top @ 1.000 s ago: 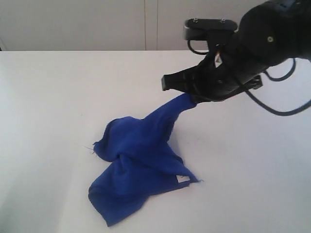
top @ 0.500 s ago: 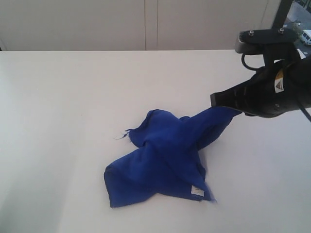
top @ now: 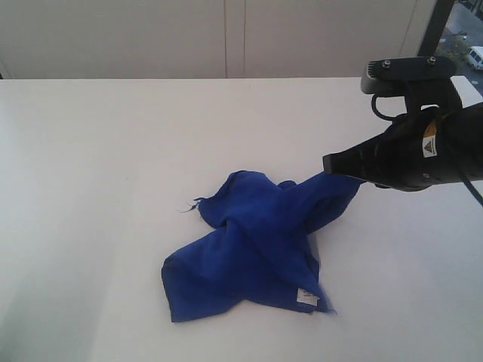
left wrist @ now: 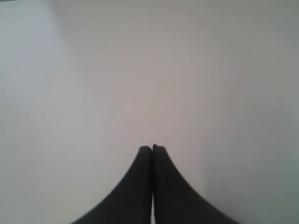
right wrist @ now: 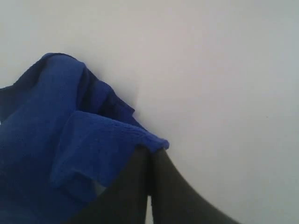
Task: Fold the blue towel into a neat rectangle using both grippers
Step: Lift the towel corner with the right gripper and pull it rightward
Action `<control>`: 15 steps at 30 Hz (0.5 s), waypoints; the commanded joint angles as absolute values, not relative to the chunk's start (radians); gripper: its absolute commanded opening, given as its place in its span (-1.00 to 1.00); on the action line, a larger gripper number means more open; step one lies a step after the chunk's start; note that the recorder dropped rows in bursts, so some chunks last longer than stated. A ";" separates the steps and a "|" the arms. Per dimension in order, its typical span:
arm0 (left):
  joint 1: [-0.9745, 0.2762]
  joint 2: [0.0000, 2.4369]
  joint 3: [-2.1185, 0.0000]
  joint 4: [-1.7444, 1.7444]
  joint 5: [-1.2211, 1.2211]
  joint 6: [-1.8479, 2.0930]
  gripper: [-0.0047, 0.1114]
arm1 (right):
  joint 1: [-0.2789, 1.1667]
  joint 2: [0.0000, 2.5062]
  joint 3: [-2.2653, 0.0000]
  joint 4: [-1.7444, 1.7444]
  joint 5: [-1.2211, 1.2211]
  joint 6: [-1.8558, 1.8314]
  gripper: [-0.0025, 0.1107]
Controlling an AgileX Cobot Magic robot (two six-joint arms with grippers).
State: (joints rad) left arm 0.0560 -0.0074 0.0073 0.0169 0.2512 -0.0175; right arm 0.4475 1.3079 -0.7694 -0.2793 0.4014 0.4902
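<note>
The blue towel (top: 256,249) lies crumpled on the white table (top: 98,166), with a small white tag (top: 306,298) at its near corner. One end of it rises to the right, where my right gripper (top: 355,177) is shut on it, well above the table. In the right wrist view the blue towel (right wrist: 56,140) bunches against the closed right gripper (right wrist: 150,150), its edge pinched at the tips. My left gripper (left wrist: 152,148) is shut with nothing in it, over bare table, and does not show in the exterior view.
The right arm's black body (top: 423,147) and its looped cable (top: 389,105) hang over the table's right side. A pale wall (top: 226,38) runs along the table's far edge. A window strip (top: 460,38) shows at the upper right.
The right gripper has dragged the towel to the right across the table, and the bundle has shifted right with it. In the last half second it hardly moved.
</note>
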 commanded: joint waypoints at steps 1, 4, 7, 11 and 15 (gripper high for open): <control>0.058 0.000 0.000 0.010 0.254 -0.019 -0.92 | 0.438 1.300 -0.766 -0.293 0.388 0.498 -0.96; 0.058 0.000 0.000 0.010 0.252 -0.019 -0.92 | 0.438 1.300 -0.766 -0.293 0.388 0.498 -0.96; 0.058 0.000 0.000 0.006 0.210 -0.030 -0.92 | 0.438 1.300 -0.766 -0.293 0.388 0.498 -0.96; 0.058 0.000 0.000 -0.017 0.057 -0.030 -0.92 | 0.438 1.300 -0.766 -0.293 0.388 0.498 -0.96; 0.058 0.000 0.000 -0.046 -0.063 -0.128 -0.92 | 0.438 1.300 -0.766 -0.293 0.390 0.498 -0.96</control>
State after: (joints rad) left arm 0.0560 -0.0074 0.0073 -0.0193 0.0238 -0.0568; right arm 0.4475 1.3079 -0.7694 -0.2793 0.4000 0.4924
